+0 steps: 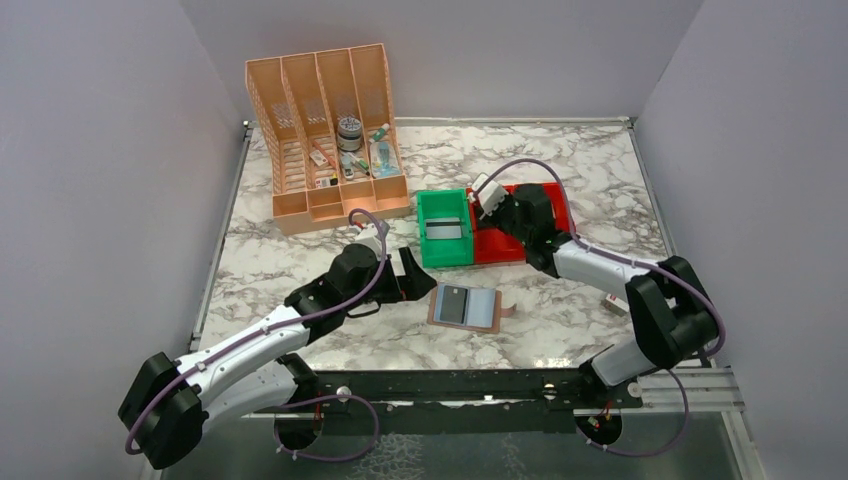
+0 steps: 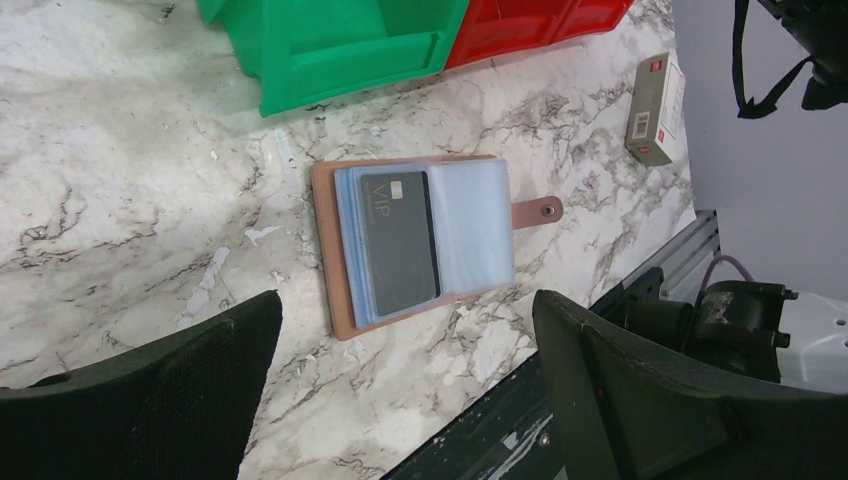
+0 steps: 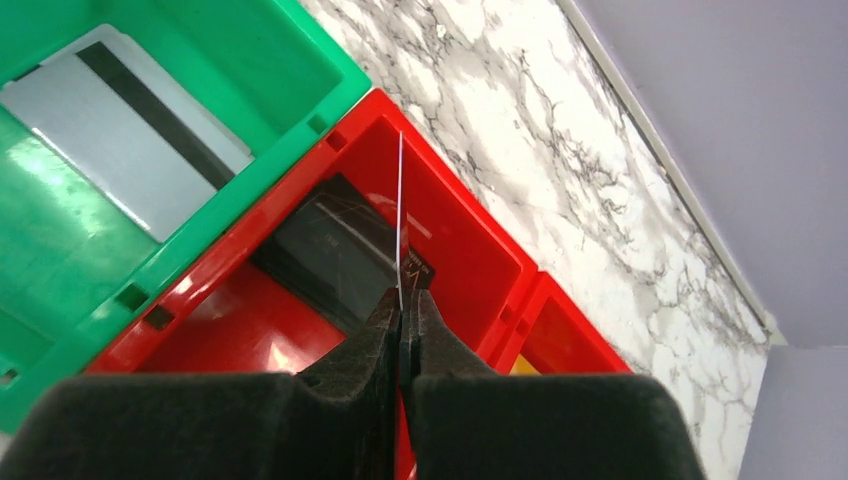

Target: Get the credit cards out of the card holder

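The card holder [image 1: 490, 318] lies open on the marble, brown rim [image 2: 323, 240] around blue-grey pockets, snap tab [image 2: 538, 211] pointing right. One dark credit card [image 2: 400, 240] marked VIP sits in its left pocket [image 1: 455, 303]. My left gripper [image 1: 405, 280] hovers just left of the holder, open, nothing between its fingers [image 2: 405, 320]. My right gripper [image 3: 402, 300] is shut on a thin credit card [image 3: 400, 220], seen edge-on, above the red bin [image 3: 470, 240]. Another dark card [image 3: 335, 250] lies inside that bin. From above, the right gripper [image 1: 497, 212] hangs over the red bin [image 1: 555, 200].
A green bin [image 1: 443, 228] beside the red one holds a light grey card with a black stripe [image 3: 120, 150]. A small white box with a red mark [image 2: 655, 110] lies right of the holder. An orange file organizer [image 1: 325, 130] with small items stands at the back left.
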